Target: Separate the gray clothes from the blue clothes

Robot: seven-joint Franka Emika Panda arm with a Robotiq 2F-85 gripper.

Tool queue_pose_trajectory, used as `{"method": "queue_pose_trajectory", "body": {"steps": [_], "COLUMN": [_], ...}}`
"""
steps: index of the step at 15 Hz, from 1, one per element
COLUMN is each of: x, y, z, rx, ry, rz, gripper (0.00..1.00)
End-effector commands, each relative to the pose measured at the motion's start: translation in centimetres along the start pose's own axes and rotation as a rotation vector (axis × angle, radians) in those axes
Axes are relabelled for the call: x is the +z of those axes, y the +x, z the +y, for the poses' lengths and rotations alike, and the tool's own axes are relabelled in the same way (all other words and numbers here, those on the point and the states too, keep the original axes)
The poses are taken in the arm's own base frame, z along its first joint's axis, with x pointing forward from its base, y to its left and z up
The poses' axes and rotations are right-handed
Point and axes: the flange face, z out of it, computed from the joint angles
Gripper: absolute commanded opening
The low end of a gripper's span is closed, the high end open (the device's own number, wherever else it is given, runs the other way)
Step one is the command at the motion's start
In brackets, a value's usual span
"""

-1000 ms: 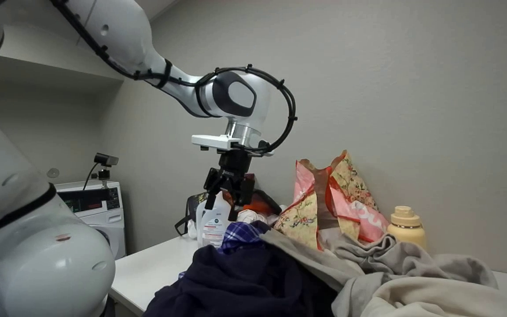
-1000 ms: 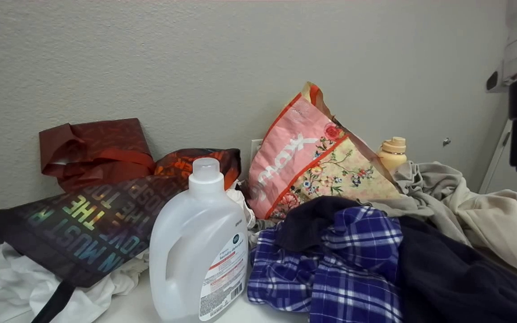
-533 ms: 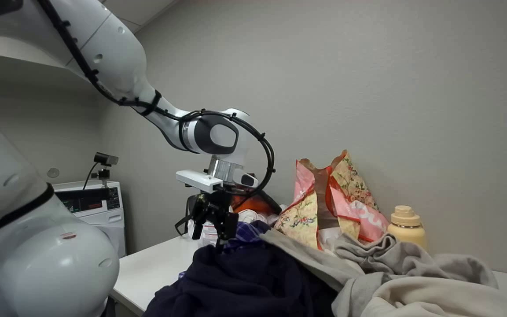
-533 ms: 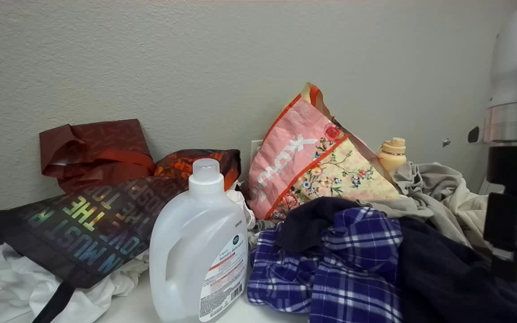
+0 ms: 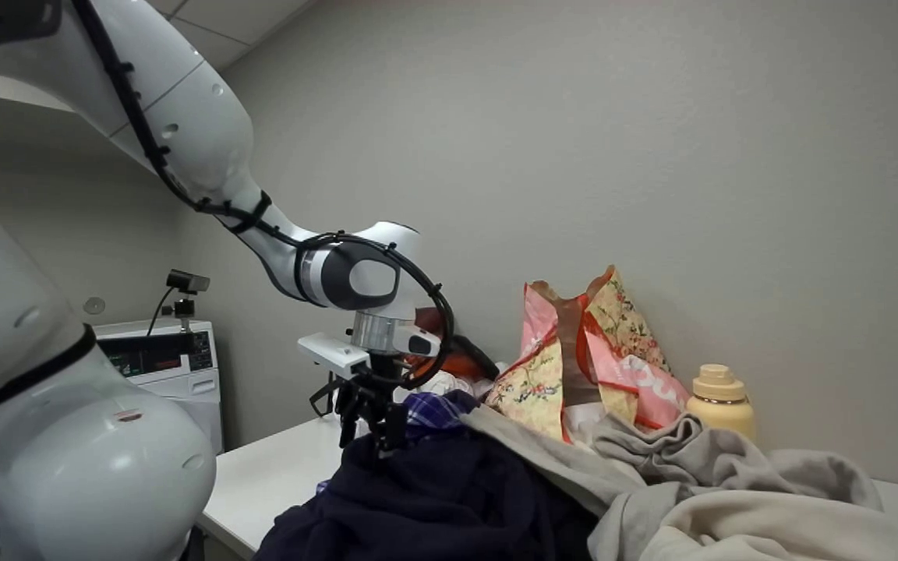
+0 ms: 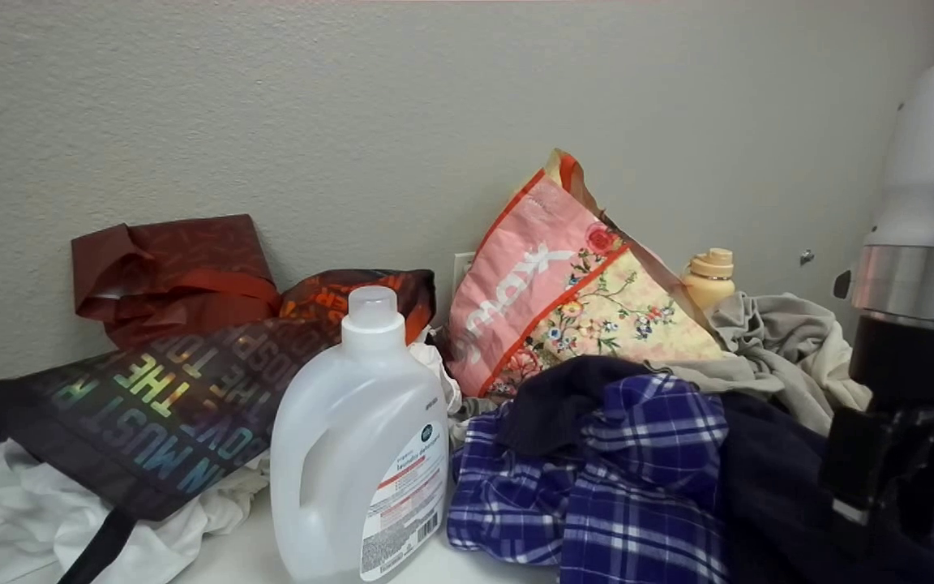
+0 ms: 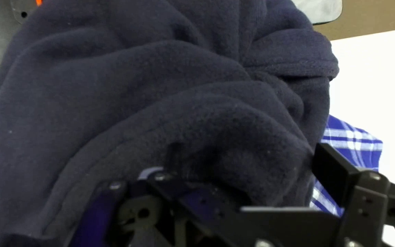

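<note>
White tabletop (image 5: 273, 475) below, the wide-spread gripper (image 5: 363, 446) drops lower, to the navy fleece garment (image 5: 433, 506), likely readying its sorting grasp.

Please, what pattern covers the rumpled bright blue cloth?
The blue cloth has white plaid lines, clearest in an exterior view.

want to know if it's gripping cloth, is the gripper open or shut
The gripper is open: in the wrist view its fingers stand wide apart, with folds of the navy garment showing between them.
</note>
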Motion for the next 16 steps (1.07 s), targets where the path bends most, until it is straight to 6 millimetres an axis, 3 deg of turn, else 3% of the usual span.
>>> {"method": "queue_pose_trajectory", "body": {"steps": [1, 9, 12, 16], "x": [0.5, -0.3, -2.7, -8.7], "y": [0.6, 0.8, 1.5, 1.8], "z": [-0.4, -0.4, -1.5, -5.1], "rx": [0.038, 0.065, 0.058, 0.005], "ry": [-0.007, 0.008, 0.051, 0.139], "rz": [0.024, 0.061, 0.080, 0.124], "gripper": [0.66, 0.05, 0.00, 0.02]}}
